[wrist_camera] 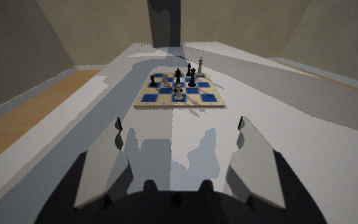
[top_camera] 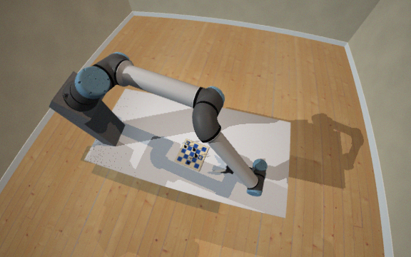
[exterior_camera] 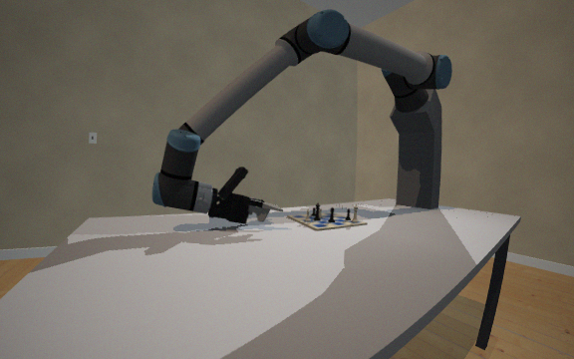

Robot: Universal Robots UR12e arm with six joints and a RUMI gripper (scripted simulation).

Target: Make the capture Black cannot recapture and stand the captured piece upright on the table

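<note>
The blue and cream chessboard (wrist_camera: 139, 106) (exterior_camera: 339, 227) lies flat on the table. In the wrist view a tall white piece (wrist_camera: 200, 66) (exterior_camera: 355, 213) stands upright at its far right, with a black piece (wrist_camera: 189, 69) beside it. Another black piece (wrist_camera: 192, 78) and a dark, taller-looking one (wrist_camera: 178, 75) stand near the middle. A black pawn (wrist_camera: 152, 80) stands at the left, next to a white piece (wrist_camera: 165, 80). A white piece (wrist_camera: 178, 92) stands nearest the gripper, partly hiding a dark piece. My gripper (wrist_camera: 179, 117) (exterior_camera: 274, 211) is open and empty, low over the table, tilted toward the board and short of its near edge. Square labels are unreadable.
The white table (exterior_camera: 207, 289) (top_camera: 259, 139) carries the board. The arm's dark pedestal (exterior_camera: 417, 160) (wrist_camera: 165, 22) stands beyond the board from the gripper. Arm shadows cross the table and part of the board.
</note>
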